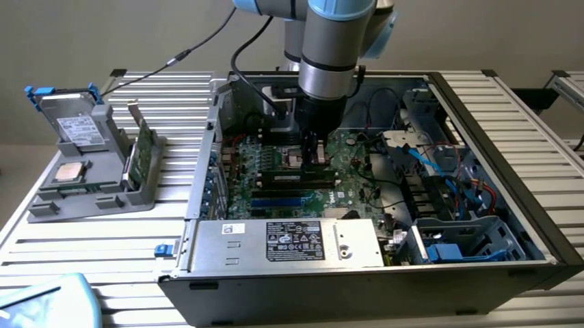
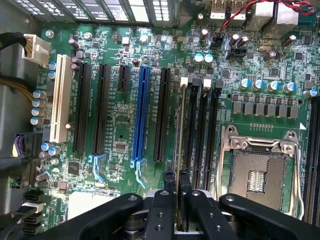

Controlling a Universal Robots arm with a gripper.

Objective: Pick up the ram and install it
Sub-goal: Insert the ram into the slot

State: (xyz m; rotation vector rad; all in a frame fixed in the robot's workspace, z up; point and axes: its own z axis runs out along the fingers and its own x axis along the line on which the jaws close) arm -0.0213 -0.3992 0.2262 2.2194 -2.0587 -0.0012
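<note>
Okay, my gripper is pinched shut on the ram, a thin stick seen edge-on between my two fingers. The ram sits over the motherboard, lined up lengthwise with the black memory slots just beside the empty processor socket. I cannot tell whether its lower edge touches a slot. In the exterior view my gripper is down inside the open computer case, over the middle of the board.

Handling, my judgement: the ram is light, stiff and very thin, so it needs little squeeze, but it is fragile. The flat faces likely carry small chips and the lower edge carries the contacts. The best hold is on the two flat faces near the top edge, about mid-length, with the contacts left free. That looks like the hold I have. The smooth faces could slip under a downward push, and an off-centre grip would tilt the stick in the slot. Sideways force could crack it.
</note>
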